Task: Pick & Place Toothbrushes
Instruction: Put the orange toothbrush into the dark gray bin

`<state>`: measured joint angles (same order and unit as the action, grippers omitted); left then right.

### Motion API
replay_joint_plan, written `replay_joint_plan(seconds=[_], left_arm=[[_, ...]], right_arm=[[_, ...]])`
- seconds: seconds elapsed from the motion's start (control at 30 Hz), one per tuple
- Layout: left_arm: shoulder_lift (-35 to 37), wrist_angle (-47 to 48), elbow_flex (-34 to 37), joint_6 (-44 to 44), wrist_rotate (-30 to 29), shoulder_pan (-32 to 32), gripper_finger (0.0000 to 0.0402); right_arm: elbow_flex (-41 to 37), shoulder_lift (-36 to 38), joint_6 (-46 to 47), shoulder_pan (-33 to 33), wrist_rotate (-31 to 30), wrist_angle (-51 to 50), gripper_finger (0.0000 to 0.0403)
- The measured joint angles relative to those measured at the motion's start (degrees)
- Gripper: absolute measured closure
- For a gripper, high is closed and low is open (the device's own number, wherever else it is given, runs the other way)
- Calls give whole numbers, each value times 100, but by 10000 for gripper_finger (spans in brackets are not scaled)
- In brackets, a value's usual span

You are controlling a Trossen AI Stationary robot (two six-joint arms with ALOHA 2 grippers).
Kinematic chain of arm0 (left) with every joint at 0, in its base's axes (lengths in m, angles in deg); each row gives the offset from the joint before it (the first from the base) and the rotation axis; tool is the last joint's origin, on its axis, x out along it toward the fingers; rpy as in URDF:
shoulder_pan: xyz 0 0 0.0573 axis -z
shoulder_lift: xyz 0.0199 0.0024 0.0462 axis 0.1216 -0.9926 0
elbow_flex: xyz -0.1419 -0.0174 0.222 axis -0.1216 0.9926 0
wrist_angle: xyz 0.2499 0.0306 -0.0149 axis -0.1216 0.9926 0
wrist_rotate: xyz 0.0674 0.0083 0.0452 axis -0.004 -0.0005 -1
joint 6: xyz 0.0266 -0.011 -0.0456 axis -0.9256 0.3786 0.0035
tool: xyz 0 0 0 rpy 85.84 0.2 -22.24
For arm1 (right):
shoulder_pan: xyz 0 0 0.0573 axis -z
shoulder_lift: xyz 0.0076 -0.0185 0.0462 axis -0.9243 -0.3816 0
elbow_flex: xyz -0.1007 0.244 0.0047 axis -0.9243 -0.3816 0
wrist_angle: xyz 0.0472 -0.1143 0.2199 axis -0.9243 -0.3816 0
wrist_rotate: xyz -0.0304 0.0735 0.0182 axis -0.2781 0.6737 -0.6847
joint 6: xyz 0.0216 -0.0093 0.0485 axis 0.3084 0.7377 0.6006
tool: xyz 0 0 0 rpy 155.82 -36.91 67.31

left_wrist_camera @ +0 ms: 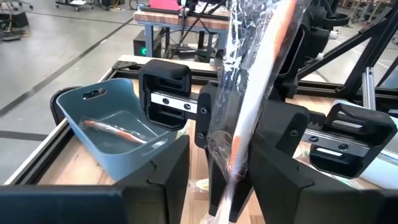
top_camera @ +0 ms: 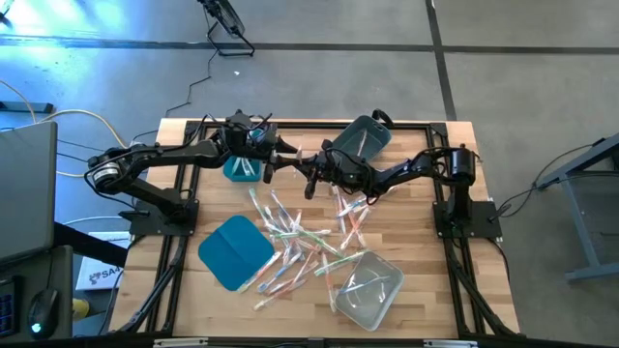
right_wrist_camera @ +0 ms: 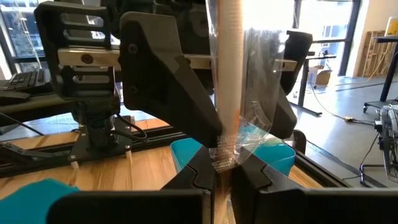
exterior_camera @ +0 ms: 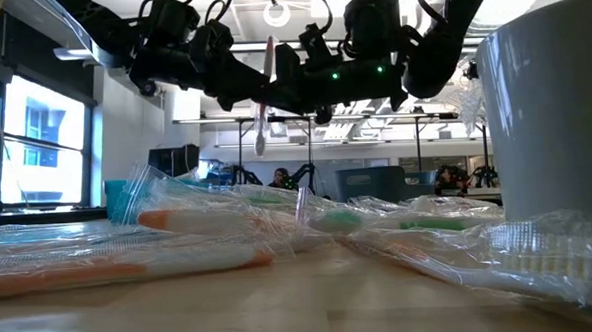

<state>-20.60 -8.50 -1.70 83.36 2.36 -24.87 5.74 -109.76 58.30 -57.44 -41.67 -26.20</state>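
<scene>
Both grippers meet mid-air at upper centre of the high view, above the tabletop (top_camera: 426,290). Right gripper (right_wrist_camera: 225,167) has its jaws clamped on a wrapped toothbrush (right_wrist_camera: 229,74) w/ an orange part, held upright. Left gripper (left_wrist_camera: 219,163) has jaws apart either side of that same brush, not pinching it. Most other toothbrushes (top_camera: 295,242) lie scattered centre frame, between the teal lid (top_camera: 232,251) and clear bin (top_camera: 369,288). One more brush in the grey bin (left_wrist_camera: 106,124). No readable labels or writing except letters on a white box at lower left of the high view.

Robotics lab, concrete floor (top_camera: 319,24), wooden workbench (top_camera: 426,290) on a metal frame, desks and monitors (exterior_camera: 362,181) behind, loose cables (top_camera: 198,82)
</scene>
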Motion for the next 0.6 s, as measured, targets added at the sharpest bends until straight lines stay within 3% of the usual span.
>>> replay_joint_plan(seconds=[0.6], left_arm=[[0, 72, 4, 307, 24, 0, 248]], right_arm=[[0, 1, 17, -2, -7, 7, 389]])
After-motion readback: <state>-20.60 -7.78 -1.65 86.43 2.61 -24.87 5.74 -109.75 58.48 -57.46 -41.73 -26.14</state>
